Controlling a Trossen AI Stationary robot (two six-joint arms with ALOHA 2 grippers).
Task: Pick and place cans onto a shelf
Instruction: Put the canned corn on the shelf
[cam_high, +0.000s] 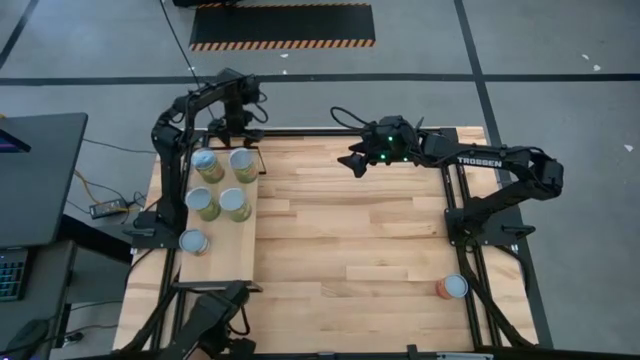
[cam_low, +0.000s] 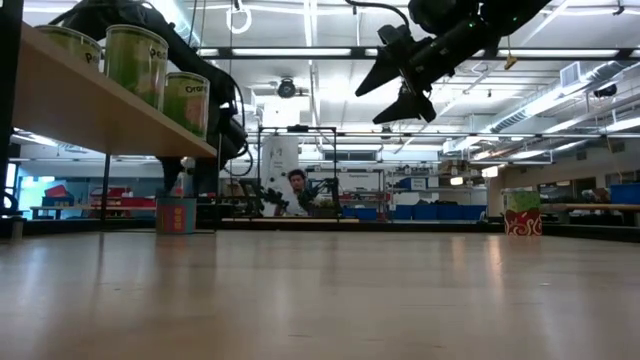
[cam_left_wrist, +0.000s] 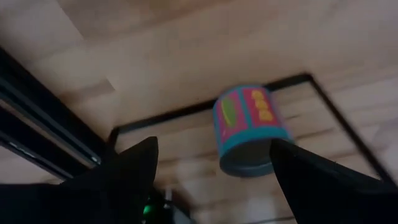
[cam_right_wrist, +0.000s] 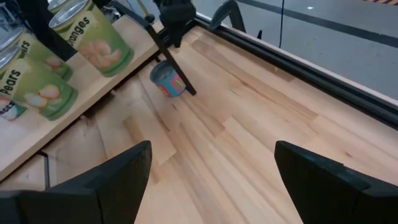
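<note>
Robotics lab: strip lights (cam_low: 560, 100), hazard-striped floor mat (cam_high: 282, 26).

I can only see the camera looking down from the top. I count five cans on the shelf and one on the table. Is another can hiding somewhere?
Observer: Yes. A teal tin with a pink label stands on the table under the pale wooden shelf.
Operator: Is the left claw holding it?
Observer: No. The left gripper is open and empty, apart from it.
Operator: Is the right claw touching the table?
Observer: No. The right gripper hangs open, high above it.
</note>
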